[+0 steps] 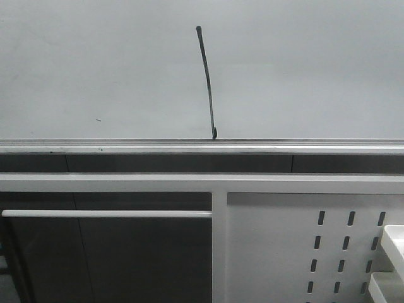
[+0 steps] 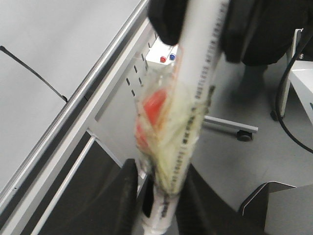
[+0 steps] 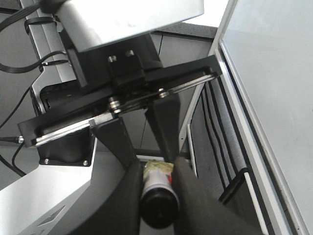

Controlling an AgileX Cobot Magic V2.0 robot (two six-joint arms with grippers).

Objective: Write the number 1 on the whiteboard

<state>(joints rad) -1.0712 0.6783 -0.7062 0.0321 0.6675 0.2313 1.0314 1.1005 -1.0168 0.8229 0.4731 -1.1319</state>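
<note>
The whiteboard (image 1: 95,63) fills the upper front view. The number 1 (image 1: 207,82) is a thin black, slightly curved stroke that runs down to the silver bottom rail (image 1: 202,149). It also shows in the left wrist view (image 2: 34,73). Neither gripper is in the front view. My left gripper (image 2: 161,196) is shut on one end of the white-barrelled marker pen (image 2: 195,98). My right gripper (image 2: 203,24) grips the pen's other end. In the right wrist view my right gripper (image 3: 157,186) is shut on the pen's black end (image 3: 157,208), with the left gripper (image 3: 149,159) just beyond it.
A white perforated panel with slots (image 1: 290,246) stands below the rail, with white shelves (image 1: 394,252) at the right edge. A small dark speck (image 1: 98,120) marks the board. Red and blue marker caps (image 2: 167,58) sit by the panel. A caster leg (image 2: 239,133) and cables lie on the floor.
</note>
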